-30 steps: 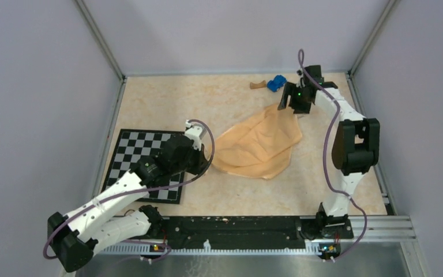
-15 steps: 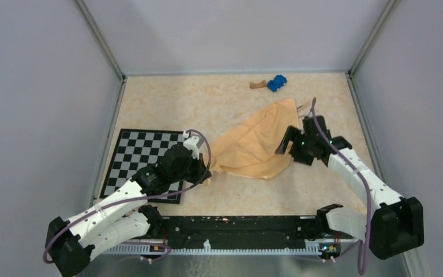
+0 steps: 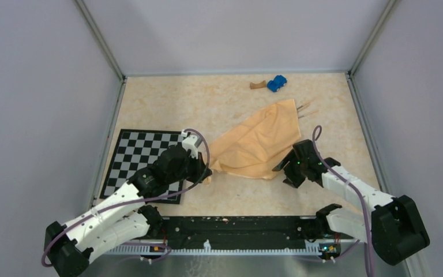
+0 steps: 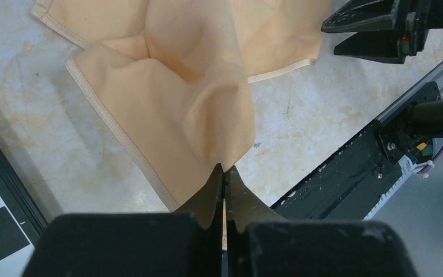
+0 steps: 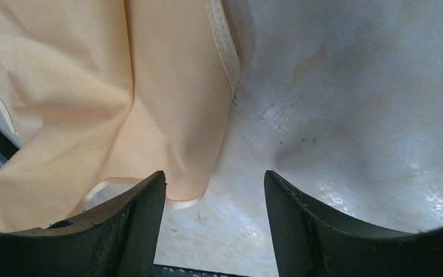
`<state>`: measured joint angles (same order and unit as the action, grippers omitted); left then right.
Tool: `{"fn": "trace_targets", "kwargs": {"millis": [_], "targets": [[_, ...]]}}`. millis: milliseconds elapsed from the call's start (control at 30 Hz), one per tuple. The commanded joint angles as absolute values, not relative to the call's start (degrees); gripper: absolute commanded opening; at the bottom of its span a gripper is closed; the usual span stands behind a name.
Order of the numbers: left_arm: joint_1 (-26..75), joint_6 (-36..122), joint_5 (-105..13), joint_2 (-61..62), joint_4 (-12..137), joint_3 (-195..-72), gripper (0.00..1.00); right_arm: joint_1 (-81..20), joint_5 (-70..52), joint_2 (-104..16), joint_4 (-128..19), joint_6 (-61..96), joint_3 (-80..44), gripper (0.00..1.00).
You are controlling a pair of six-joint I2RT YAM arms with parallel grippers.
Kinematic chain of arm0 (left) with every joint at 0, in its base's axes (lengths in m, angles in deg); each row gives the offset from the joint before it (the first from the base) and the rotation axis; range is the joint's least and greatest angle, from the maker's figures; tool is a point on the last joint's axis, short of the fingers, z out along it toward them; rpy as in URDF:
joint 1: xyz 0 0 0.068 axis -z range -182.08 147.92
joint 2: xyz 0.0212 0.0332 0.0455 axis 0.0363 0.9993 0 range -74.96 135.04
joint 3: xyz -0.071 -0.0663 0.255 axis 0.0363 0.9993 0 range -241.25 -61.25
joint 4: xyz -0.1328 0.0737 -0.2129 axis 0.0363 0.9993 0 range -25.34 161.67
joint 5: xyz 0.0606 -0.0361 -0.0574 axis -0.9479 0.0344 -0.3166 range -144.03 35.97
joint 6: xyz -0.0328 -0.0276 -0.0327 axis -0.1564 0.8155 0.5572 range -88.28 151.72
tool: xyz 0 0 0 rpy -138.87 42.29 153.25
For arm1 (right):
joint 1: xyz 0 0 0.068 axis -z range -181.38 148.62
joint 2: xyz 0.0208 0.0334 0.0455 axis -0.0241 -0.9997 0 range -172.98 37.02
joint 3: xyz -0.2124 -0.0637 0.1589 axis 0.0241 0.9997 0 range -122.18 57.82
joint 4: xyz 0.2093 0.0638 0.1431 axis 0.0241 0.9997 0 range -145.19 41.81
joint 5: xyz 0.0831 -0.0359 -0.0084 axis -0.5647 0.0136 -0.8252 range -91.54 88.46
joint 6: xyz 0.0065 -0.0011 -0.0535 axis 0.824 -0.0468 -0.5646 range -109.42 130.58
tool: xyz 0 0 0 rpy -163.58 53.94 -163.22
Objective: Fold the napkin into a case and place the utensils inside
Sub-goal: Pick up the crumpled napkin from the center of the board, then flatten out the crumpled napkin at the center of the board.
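Top view: we see the napkin (image 3: 258, 144) lying crumpled mid-worktop, apart from the checkerboard mat (image 3: 128, 154) at the left edge. The slim utensils (image 3: 304, 109) show just beside its far corner. A blue toy car (image 3: 277, 83) and a wooden block (image 3: 258, 86) sit by the far edge.

Left wrist view: the left pincer (image 4: 224, 173) is clamped tight on the napkin's near-left corner and lifts it into a peak.

Right wrist view: the right pincer (image 5: 214, 187) gapes wide over the napkin's near-right hem and bare worktop (image 5: 352, 104), and grips nothing.
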<state>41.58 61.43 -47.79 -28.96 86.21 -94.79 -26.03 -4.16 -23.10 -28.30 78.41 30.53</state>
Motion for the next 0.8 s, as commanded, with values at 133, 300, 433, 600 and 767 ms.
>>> {"fn": "trace_targets", "kwargs": {"millis": [133, 300, 433, 600, 767], "targets": [[41.7, 59.41, -50.43, -31.85, 86.71, -98.85, 0.0, -27.08, 1.99, -30.77, -40.68, 82.76, 30.45, 0.47], [41.69, 57.64, -53.12, -32.94, 87.99, -103.26, 0.0, -27.33, 3.44, -30.6, -35.87, 76.39, 24.6, 0.0], [41.75, 50.55, -55.75, -34.8, 90.72, -111.53, 0.0, -27.56, 2.96, -17.32, -26.35, 60.76, 15.41, 0.0], [41.7, 36.66, -47.77, -38.9, 93.92, -123.13, 0.0, -27.57, -8.35, -0.37, -21.1, 44.31, 2.45, 0.0], [41.69, 30.8, -29.65, -45.2, 96.48, -134.09, 0.0, -27.57, -28.93, 6.79, -18.37, 40.04, -10.35, 0.0]]}}
